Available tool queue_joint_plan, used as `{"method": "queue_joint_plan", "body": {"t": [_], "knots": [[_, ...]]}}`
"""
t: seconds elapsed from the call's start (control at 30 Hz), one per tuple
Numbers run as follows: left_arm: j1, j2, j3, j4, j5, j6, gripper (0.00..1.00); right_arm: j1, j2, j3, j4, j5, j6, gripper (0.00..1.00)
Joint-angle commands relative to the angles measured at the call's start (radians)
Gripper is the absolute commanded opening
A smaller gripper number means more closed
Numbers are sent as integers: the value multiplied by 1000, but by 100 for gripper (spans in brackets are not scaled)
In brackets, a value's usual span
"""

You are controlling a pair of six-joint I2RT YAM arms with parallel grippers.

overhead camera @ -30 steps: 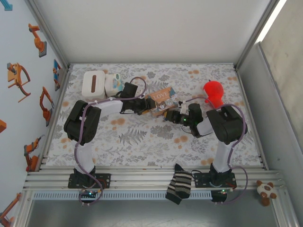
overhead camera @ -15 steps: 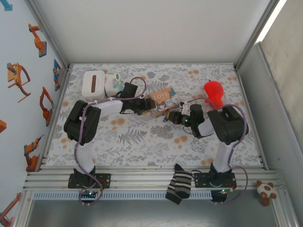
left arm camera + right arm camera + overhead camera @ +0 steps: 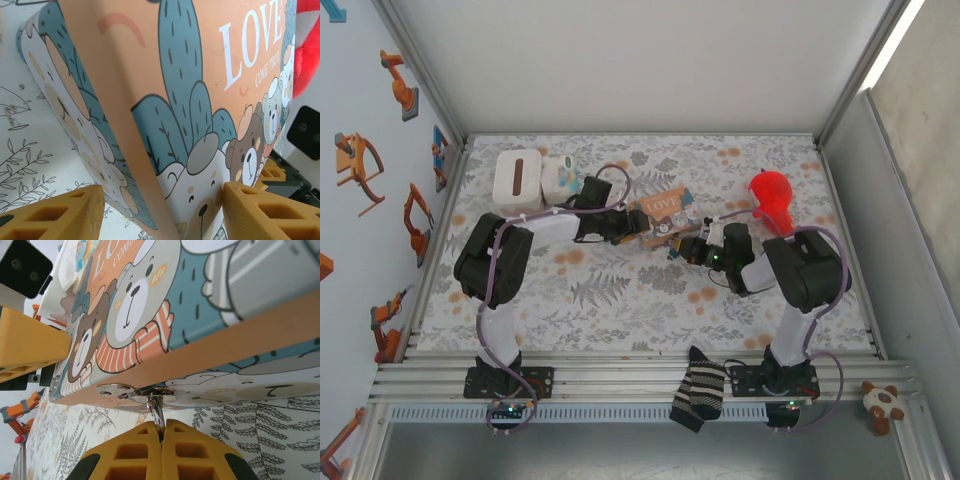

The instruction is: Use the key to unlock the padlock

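Standing by the desk point(image 3: 620, 300), I see the box point(image 3: 661, 206) lettered LOVE just past centre toward 12 o'clock. The left end effector point(image 3: 626, 229) is at its 8 o'clock, fingers spread wide and pressed against both sides of the box's end. The right end effector point(image 3: 161, 432) sits at its 5 o'clock, squeezed fully together on the thin silvery key point(image 3: 157, 412), whose upper end touches the round metal clasp point(image 3: 151, 391) on the box's lower edge.
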Motion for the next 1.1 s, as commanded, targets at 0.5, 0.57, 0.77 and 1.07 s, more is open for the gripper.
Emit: {"method": "queue_joint_plan", "body": {"t": [0.5, 0.57, 0.77, 1.07], "knots": [[20, 19, -83, -113, -83, 20, 62, -57, -86, -25, 53, 159, 148, 0], [20, 19, -84, -118, -86, 23, 62, -60, -88, -38, 53, 188, 161, 0], [23, 4, -80, -111, -75, 23, 62, -82, -123, -67, 48, 205, 160, 0], [53, -245, -104, -143, -139, 110, 65, -83, -512, -28, -601, 164, -116, 0]]}}
